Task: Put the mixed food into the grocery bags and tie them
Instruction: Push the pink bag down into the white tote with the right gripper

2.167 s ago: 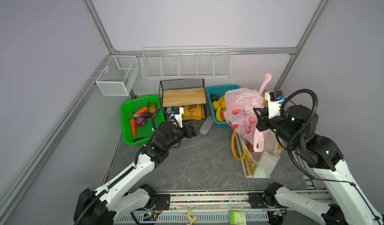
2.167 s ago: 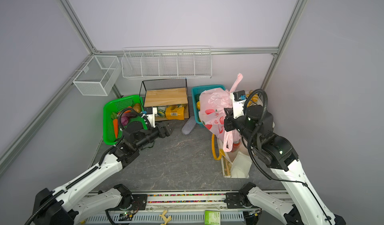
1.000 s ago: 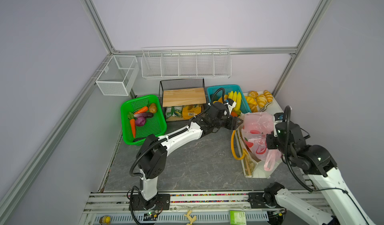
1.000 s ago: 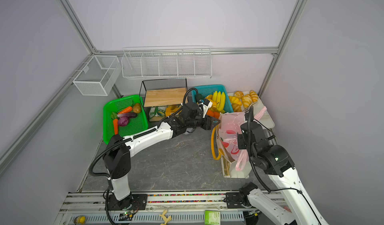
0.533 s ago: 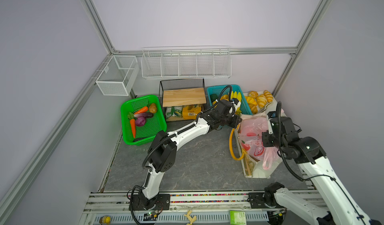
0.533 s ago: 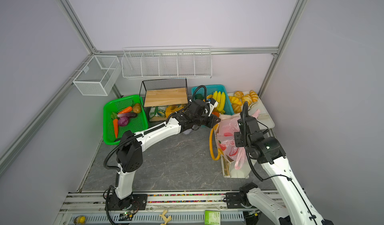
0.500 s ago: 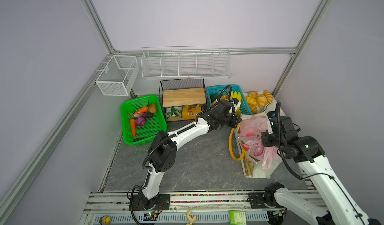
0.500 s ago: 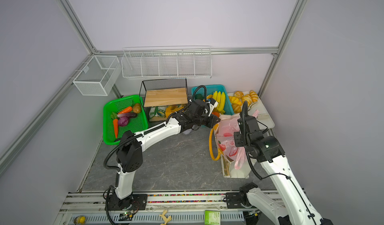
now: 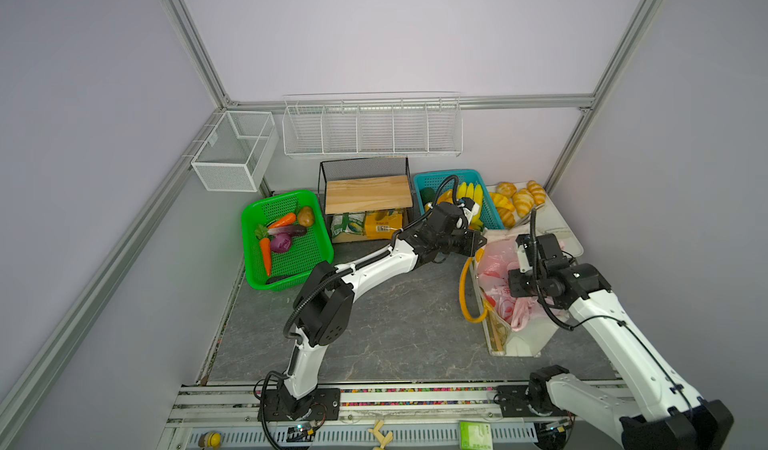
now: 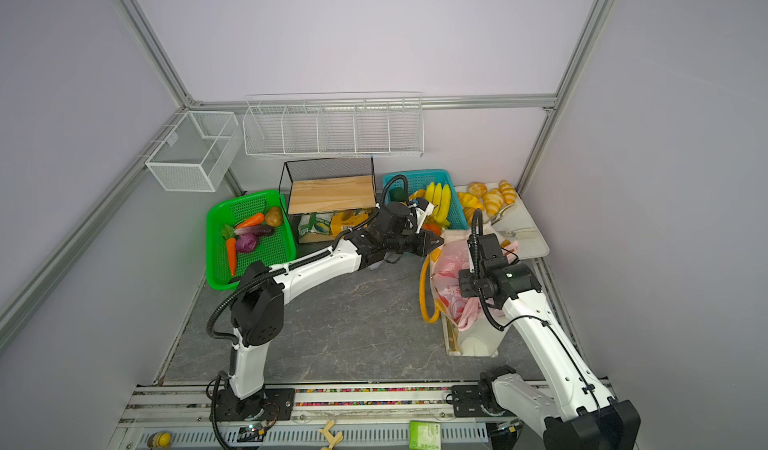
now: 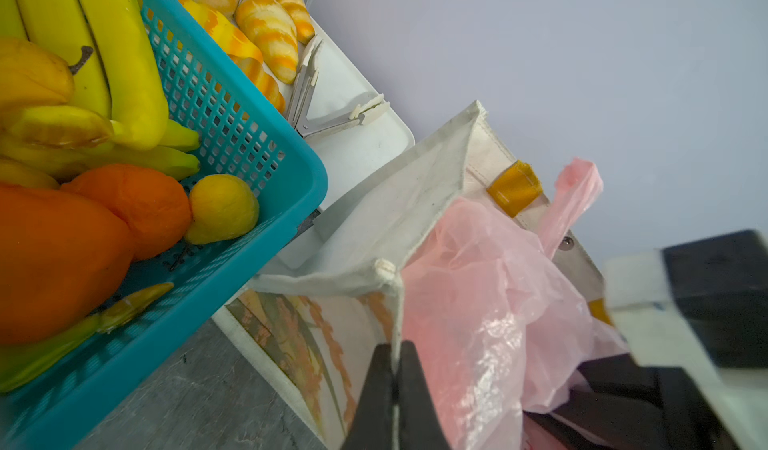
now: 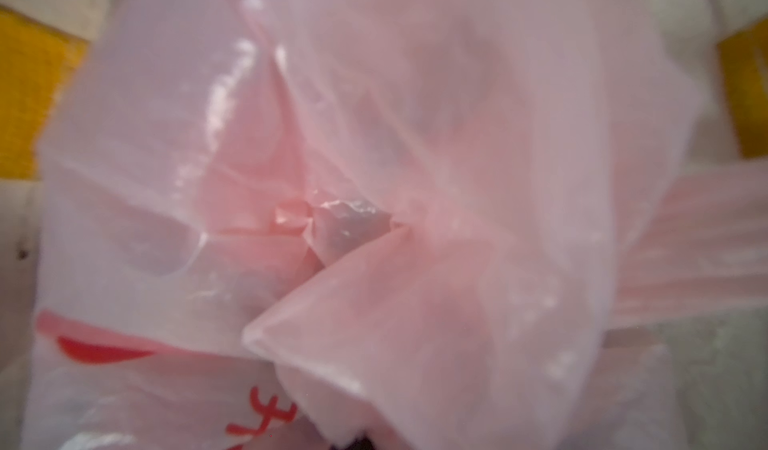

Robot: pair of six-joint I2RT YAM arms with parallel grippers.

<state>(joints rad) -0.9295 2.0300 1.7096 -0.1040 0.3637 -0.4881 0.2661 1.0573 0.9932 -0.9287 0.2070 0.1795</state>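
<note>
The cream canvas tote (image 9: 523,340) (image 10: 478,344) stands at the right, one yellow handle (image 9: 463,290) drooping over its side. The pink plastic bag (image 9: 496,261) (image 10: 451,269) (image 11: 478,286) sits inside it and fills the right wrist view (image 12: 415,178). My left gripper (image 9: 480,242) (image 10: 438,242) (image 11: 395,356) reaches across and is shut on the tote's near rim (image 11: 415,194). My right gripper (image 9: 513,290) (image 10: 465,288) is down in the tote's mouth, shut on the pink bag, with its jaws buried in plastic. The mixed food inside the bag is hidden.
A teal basket (image 9: 436,178) of bananas (image 9: 471,192) and oranges stands right behind the tote. Beside it a white tray (image 9: 565,236) holds croissants (image 9: 521,198) and tongs. A green basket (image 9: 291,261) of toy vegetables sits at left, a black wire rack (image 9: 368,192) at the back.
My left arm has reached across to the tote and its jaws have closed on the rim. The right gripper has brought the pink bag down from above into the tote.
</note>
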